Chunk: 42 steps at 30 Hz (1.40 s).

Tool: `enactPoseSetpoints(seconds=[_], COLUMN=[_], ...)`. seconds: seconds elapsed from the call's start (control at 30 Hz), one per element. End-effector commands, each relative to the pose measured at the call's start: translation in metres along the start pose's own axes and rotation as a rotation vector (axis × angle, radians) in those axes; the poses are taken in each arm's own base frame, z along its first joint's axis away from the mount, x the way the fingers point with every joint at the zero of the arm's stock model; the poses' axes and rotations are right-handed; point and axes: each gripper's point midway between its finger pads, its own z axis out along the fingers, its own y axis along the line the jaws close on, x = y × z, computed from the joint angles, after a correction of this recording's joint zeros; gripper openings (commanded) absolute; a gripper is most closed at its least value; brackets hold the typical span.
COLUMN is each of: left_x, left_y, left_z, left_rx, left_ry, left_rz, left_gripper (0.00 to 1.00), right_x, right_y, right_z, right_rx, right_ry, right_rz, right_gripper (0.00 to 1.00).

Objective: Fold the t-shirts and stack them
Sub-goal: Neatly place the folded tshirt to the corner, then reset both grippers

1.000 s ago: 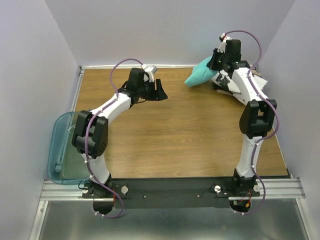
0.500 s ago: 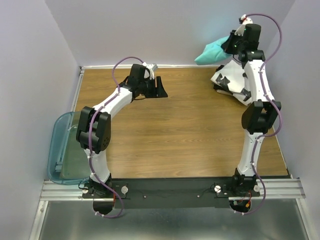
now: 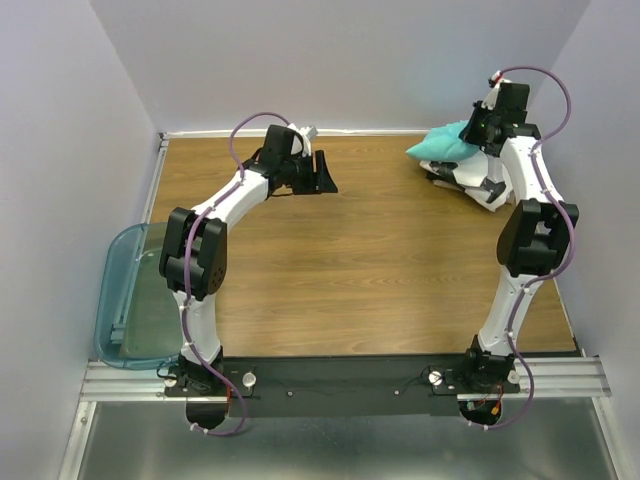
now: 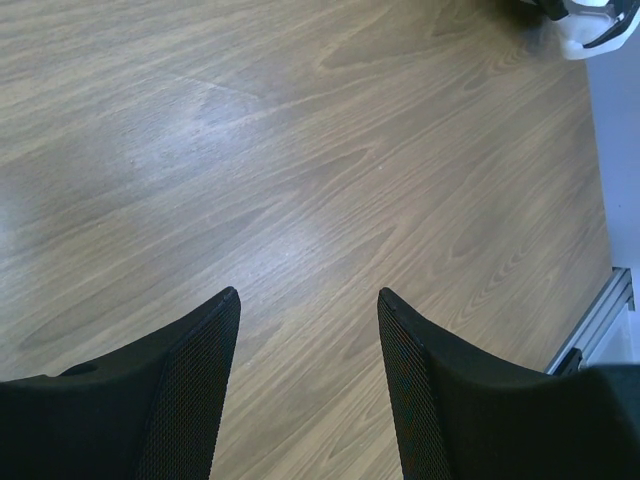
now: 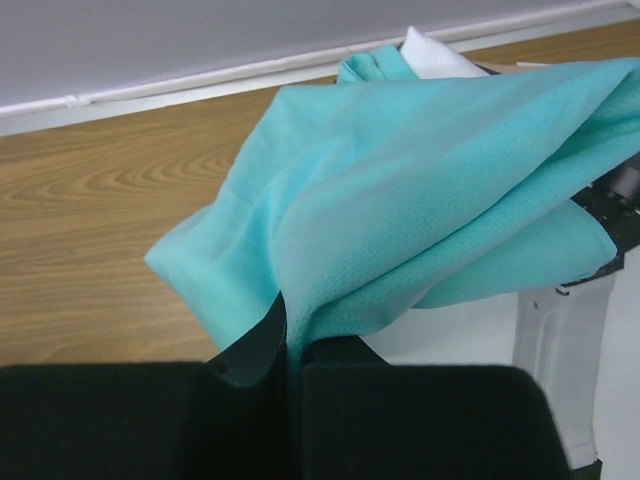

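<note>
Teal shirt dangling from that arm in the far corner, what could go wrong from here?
1. The right end effector pinches only a small fold of the teal t-shirt; it might slip free.
2. The shirt hangs folded close by the folded white t-shirt, so lowering it could rumple or drag that one.
3. The left end effector stands open over the table, far off, so nothing can help spread the cloth.

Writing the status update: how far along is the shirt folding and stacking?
Done: the white, black-blotched cloth t-shirt lies folded at the far right corner. In hand: the right gripper is shut on the plain teal cloth t-shirt, already folded, drooping. Remaining: stack it on the white one. The left gripper hangs open, empty.
</note>
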Motion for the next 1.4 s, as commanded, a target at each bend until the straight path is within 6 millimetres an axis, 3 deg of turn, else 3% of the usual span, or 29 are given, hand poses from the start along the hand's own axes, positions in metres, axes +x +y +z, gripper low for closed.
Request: enactPoseSetpoints(seconds=[0.0, 0.27, 0.4, 0.67, 0.7, 0.87, 0.9, 1.23, 1.3, 1.33, 1.37], left_x=[-0.007, -0.001, 0.001, -0.010, -0.013, -0.020, -0.021, -0.058, -0.062, -0.067, -0.071], left_y=[-0.004, -0.001, 0.000, -0.004, -0.005, -0.012, -0.013, -0.034, -0.032, -0.034, -0.037], left_z=[-0.002, -0.005, -0.005, -0.011, -0.014, -0.020, -0.021, -0.047, -0.052, -0.055, -0.062], left_rx=[0.018, 0.003, 0.005, -0.010, -0.013, -0.006, -0.004, -0.014, -0.038, -0.039, -0.039], left_ry=[0.000, 0.001, 0.005, -0.022, -0.035, -0.067, -0.069, -0.215, -0.243, -0.268, -0.291], left_rz=[0.005, 0.014, 0.014, 0.038, 0.046, 0.054, 0.054, 0.104, 0.104, 0.112, 0.115], left_gripper=[0.65, 0.65, 0.65, 0.65, 0.65, 0.65, 0.65, 0.65, 0.66, 0.66, 0.66], right_x=[-0.022, -0.007, 0.011, 0.045, 0.047, 0.041, 0.041, 0.016, 0.021, 0.014, 0.027], right_y=[-0.023, -0.057, -0.068, -0.095, -0.101, -0.109, -0.107, -0.079, -0.071, -0.060, -0.057], right_z=[-0.028, -0.047, -0.050, -0.039, -0.039, -0.052, -0.054, -0.109, -0.115, -0.127, -0.127], right_rx=[0.088, 0.186, 0.204, 0.270, 0.306, 0.373, 0.370, 0.305, 0.272, 0.234, 0.214], right_ry=[-0.061, -0.037, 0.002, 0.079, 0.083, 0.062, 0.060, -0.039, -0.036, -0.064, -0.039], right_rz=[-0.020, -0.017, -0.010, 0.010, 0.011, 0.015, 0.018, 0.024, 0.036, 0.037, 0.047], right_gripper=[0.01, 0.00, 0.00, 0.02, 0.06, 0.95, 1.00, 1.00, 1.00, 1.00, 1.00])
